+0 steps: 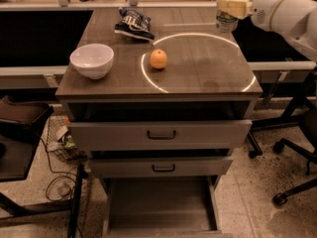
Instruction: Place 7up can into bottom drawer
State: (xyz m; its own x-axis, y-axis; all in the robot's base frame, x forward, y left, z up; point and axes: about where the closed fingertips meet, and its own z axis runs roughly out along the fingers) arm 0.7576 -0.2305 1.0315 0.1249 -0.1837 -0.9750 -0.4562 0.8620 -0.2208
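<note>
The 7up can (225, 20), silvery-white and green with a silver top, is above the right side of the cabinet top. My gripper (232, 6) comes in from the right and is shut around the can's upper half. The can hangs well above the top. The bottom drawer (158, 207) is pulled out at the cabinet's foot, a wide flat grey tray with nothing in it.
An orange (158, 59), a white bowl (92, 60) and a dark blue chip bag (133, 24) lie on the cabinet top (208, 68). The two upper drawers (161, 134) stand slightly open. An office chair base (292, 182) is on the right, and cables and a bin are on the left.
</note>
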